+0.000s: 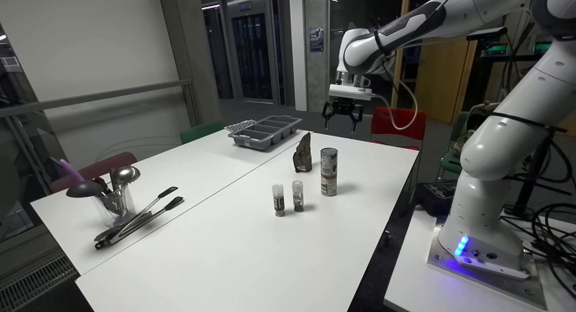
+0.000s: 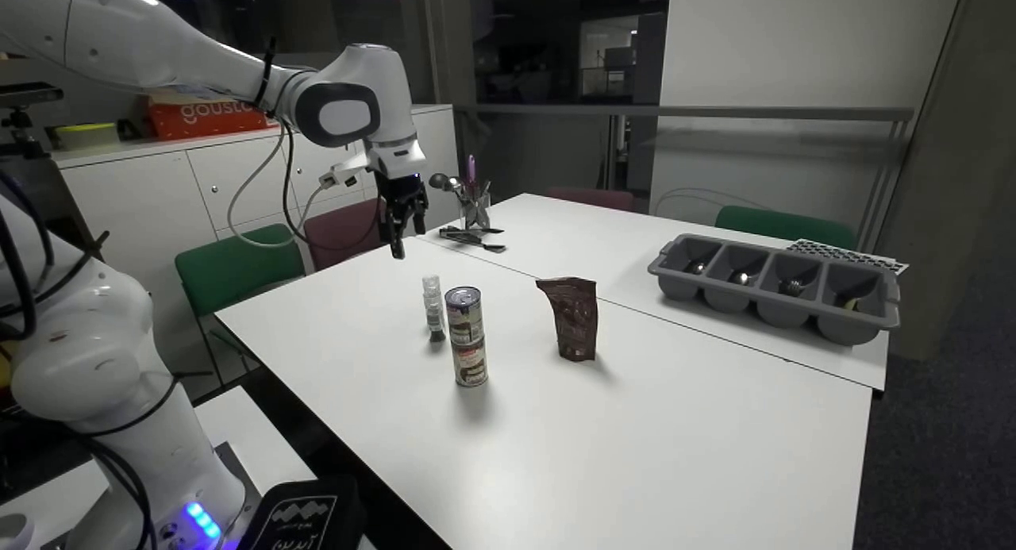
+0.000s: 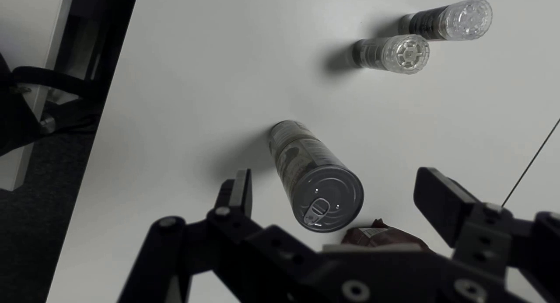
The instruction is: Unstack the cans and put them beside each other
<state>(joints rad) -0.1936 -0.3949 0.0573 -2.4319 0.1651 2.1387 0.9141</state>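
Note:
Two cans stand stacked upright on the white table. The upper can (image 1: 329, 161) has a grey metal lid with a pull tab, and the lower can (image 1: 329, 186) has a printed label. In an exterior view the upper can (image 2: 464, 318) and lower can (image 2: 470, 364) also show. My gripper (image 1: 340, 126) is open and empty, fingers down, well above the table and apart from the cans. In the wrist view the upper can (image 3: 328, 198) appears between the spread fingers of the gripper (image 3: 334, 193), below them. The lower can (image 3: 286, 132) is mostly hidden under the upper one.
Two small clear-topped jars (image 1: 279, 200) (image 1: 298, 196) stand near the cans. A dark brown pouch (image 2: 575, 320) stands upright on their other side. A grey cutlery tray (image 2: 774, 284), tongs (image 1: 139, 219) and a utensil cup (image 1: 114, 208) are farther off. A table edge (image 3: 107, 93) runs along one side.

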